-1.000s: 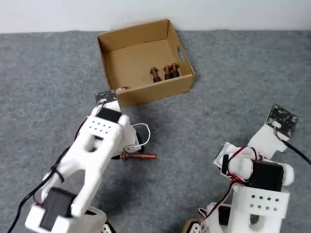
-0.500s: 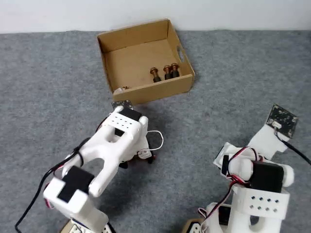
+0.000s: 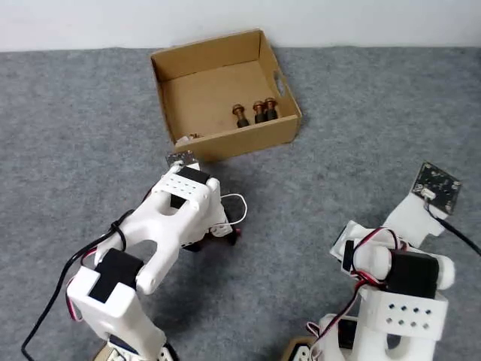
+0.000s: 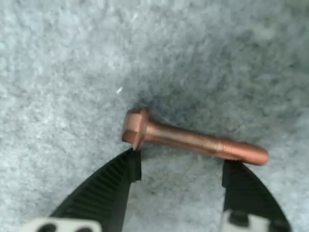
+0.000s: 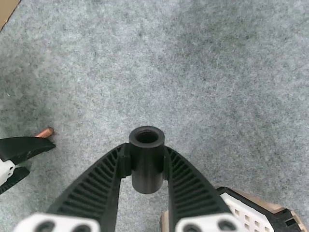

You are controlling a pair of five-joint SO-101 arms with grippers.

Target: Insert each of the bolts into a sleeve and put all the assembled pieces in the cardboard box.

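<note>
— How is the left pincer (image 4: 183, 164) seen?

— It is spread wide open, low over the grey carpet (image 4: 58, 58), and nothing is gripped by it. The bolt (image 4: 193, 139) is laid flat on the carpet just beyond the two black fingers (image 4: 118, 181), across the gap between them. Its six-sided head is found just beside the tip of one finger. Whether the two are touching cannot be told.

— And the right pincer (image 5: 146, 166)?

— It is closed on the sleeve (image 5: 146, 145), a short black tube clamped between the ribbed fingers, with its open bore turned toward the wrist camera. Farther off in that view, the end of the bolt is seen beside a finger of the left pincer.

— Where is the cardboard box (image 3: 240, 141) placed?

— At the far side of the carpet, beyond the left arm (image 3: 169, 226). Three assembled pieces (image 3: 255, 113) are laid side by side inside it, close to the wall with the hand slot. The right arm (image 3: 398, 282) is folded near the front edge, well apart from the box.
</note>
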